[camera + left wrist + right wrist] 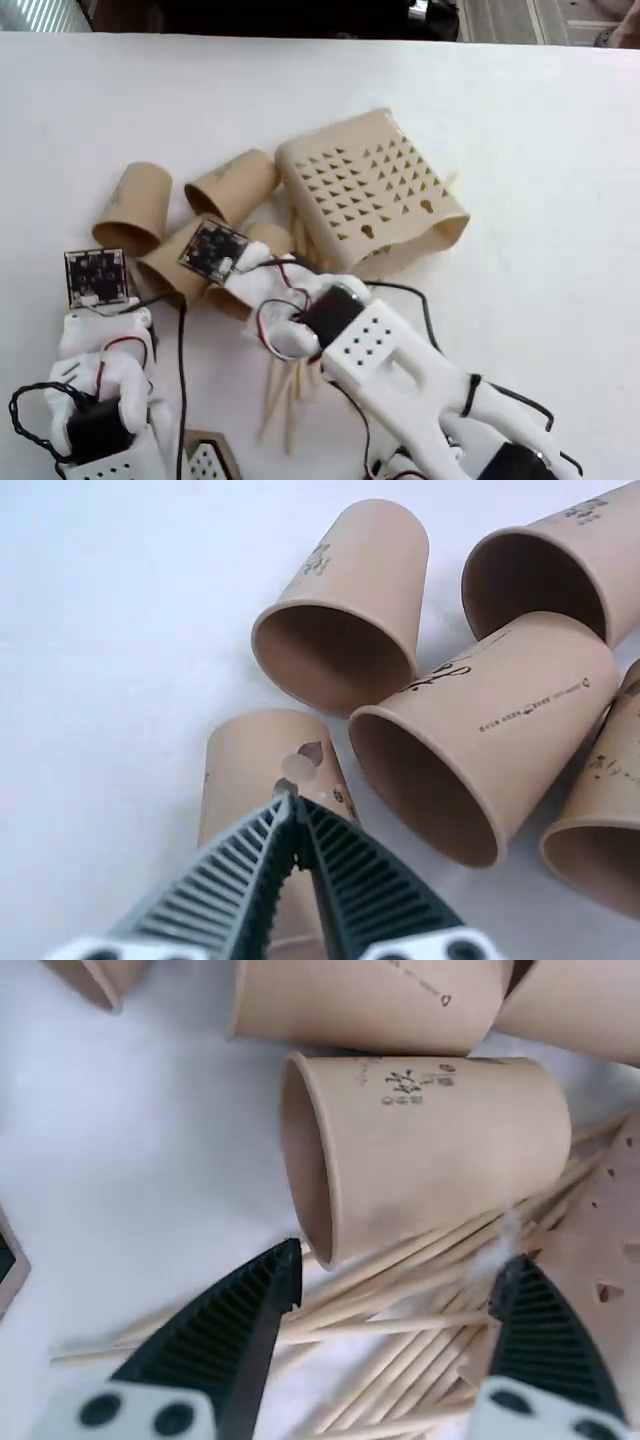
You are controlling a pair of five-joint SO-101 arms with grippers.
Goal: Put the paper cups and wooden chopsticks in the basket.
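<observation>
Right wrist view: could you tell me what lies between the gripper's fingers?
In the right wrist view, wooden chopsticks lie between the open right gripper's fingers, a tipped paper cup beyond.

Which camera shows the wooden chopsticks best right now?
The right wrist view: the pale wooden chopsticks lie fanned below its open tool. The high view shows their ends past an arm; the left wrist view faces tan paper cups.

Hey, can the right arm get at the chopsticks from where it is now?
Probably yes. The right gripper hangs open just over the chopsticks with nothing between them. A cup lies right against the sticks, so it may get nudged.
</observation>
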